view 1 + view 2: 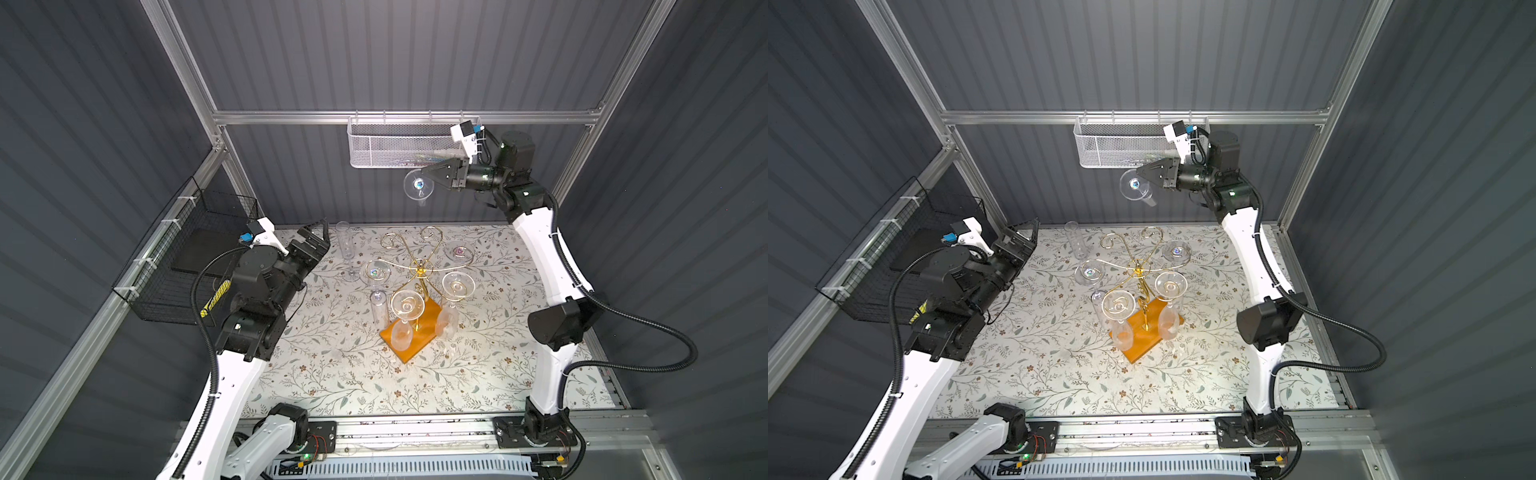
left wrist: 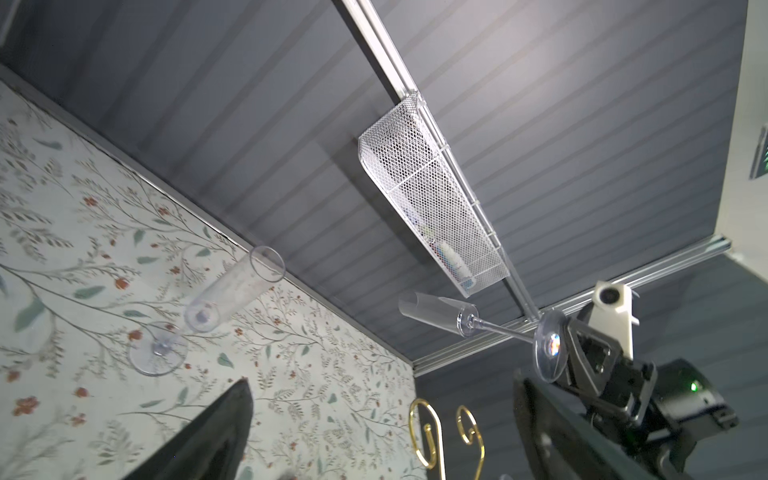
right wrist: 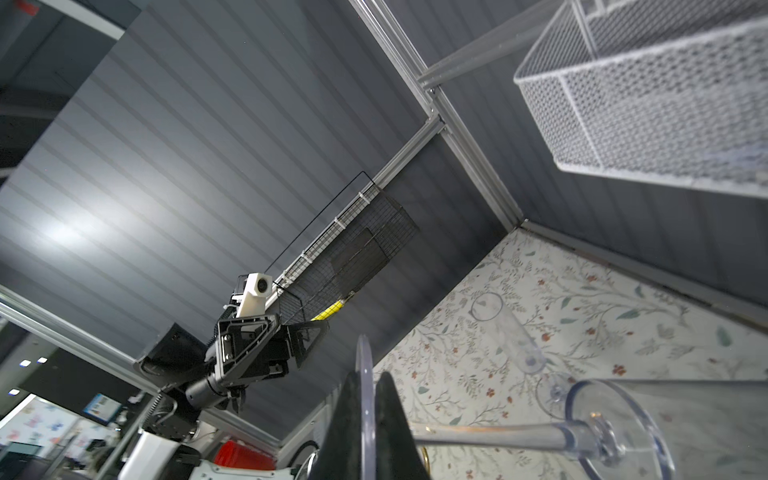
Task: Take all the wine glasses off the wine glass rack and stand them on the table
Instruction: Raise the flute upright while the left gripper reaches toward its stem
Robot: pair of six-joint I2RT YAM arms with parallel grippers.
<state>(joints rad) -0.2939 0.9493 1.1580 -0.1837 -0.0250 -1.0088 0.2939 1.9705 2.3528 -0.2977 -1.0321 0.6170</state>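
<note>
The right jaws pinch the wine glass (image 1: 417, 188) by its flat foot, presumably the part a hung glass presents, holding it high above the desk (image 1: 332, 374) and clear of the wine glass rack (image 1: 417, 338); the left jaws stand spread, empty.

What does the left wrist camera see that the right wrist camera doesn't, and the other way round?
Only the left wrist view: the right gripper seen from outside, shut on the wine glass by its foot. Only the right wrist view: the open left gripper from outside and the black wire basket. Both: the held wine glass, the standing glass on the floral table, the white mesh basket.
</note>
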